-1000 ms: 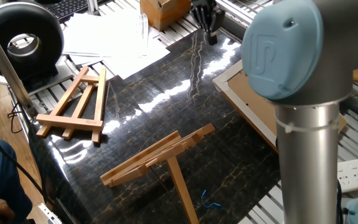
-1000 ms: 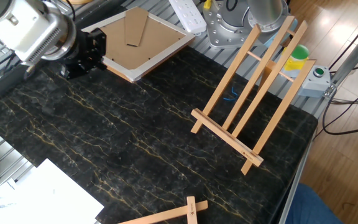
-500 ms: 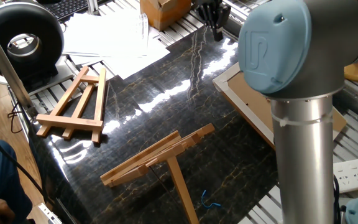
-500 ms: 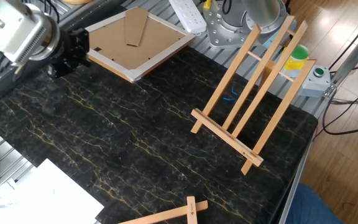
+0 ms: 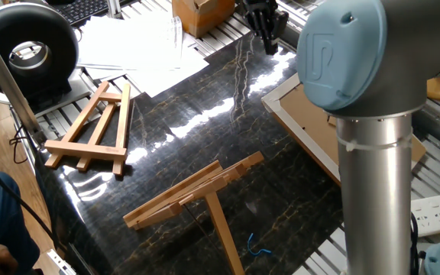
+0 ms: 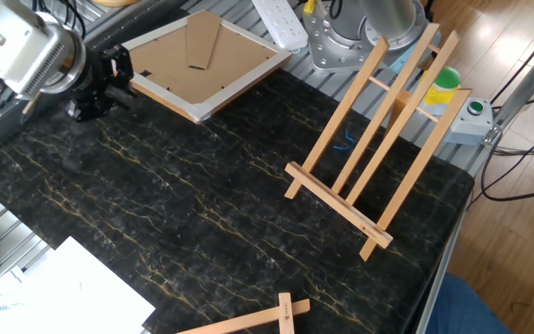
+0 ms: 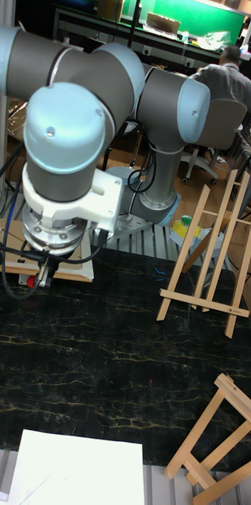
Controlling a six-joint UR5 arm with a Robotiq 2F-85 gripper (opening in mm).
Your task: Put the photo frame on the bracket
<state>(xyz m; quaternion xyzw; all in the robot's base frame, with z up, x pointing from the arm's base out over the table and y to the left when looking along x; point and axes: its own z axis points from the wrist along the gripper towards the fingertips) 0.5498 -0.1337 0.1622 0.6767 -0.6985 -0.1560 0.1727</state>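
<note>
Beside the photo frame (image 6: 202, 63), gripper (image 6: 109, 77) nudged back toward its corner.
Fingers' spread unclear, nothing visibly held; slatted pale-wood bracket (image 6: 378, 148) stands upright on glossy veined table (image 6: 202, 213).

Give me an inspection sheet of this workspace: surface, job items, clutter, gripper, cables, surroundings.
Surface: black marble-pattern table top, glossy with glare.
Job's things: photo frame lies back-up at the table edge, stand flap folded flat; bracket stands upright, nothing on it.
Clutter: smaller easel lying flat, white papers, cardboard box, small blue scrap.
Gripper: gripper beside the frame's corner, holding nothing; whether it is open or shut cannot be told.
Cables: power strip behind the frame; black cables on the floor.
Surroundings: seated person in the background; button box beside the bracket.
</note>
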